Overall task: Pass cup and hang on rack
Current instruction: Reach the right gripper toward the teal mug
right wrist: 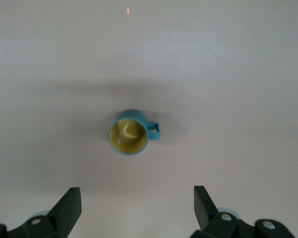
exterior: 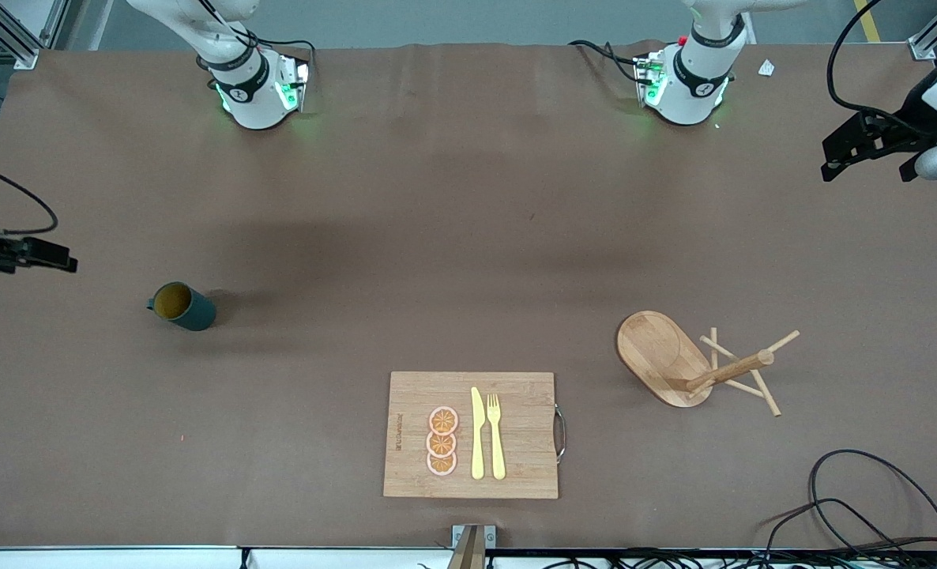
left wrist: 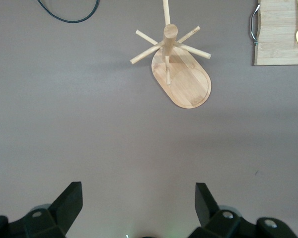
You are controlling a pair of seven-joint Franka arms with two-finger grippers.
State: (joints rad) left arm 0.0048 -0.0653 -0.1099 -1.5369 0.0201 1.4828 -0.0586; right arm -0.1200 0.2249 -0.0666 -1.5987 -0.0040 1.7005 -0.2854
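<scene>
The dark teal cup (exterior: 182, 307) stands upright on the brown table toward the right arm's end, its tan inside showing. It also shows in the right wrist view (right wrist: 129, 132), handle to one side. The wooden rack (exterior: 670, 359) stands upright toward the left arm's end, with an oval base, a post and thin pegs. It also shows in the left wrist view (left wrist: 188, 82). My right gripper (exterior: 42, 254) (right wrist: 137, 194) hangs open and empty over bare table beside the cup. My left gripper (exterior: 867, 158) (left wrist: 138, 191) hangs open and empty over bare table beside the rack.
A bamboo cutting board (exterior: 516, 466) with a metal handle lies near the front camera's edge. It carries orange slices (exterior: 442, 441), a yellow knife (exterior: 477, 435) and a fork (exterior: 496, 435). Black cables (exterior: 856, 506) lie at the near corner by the left arm's end.
</scene>
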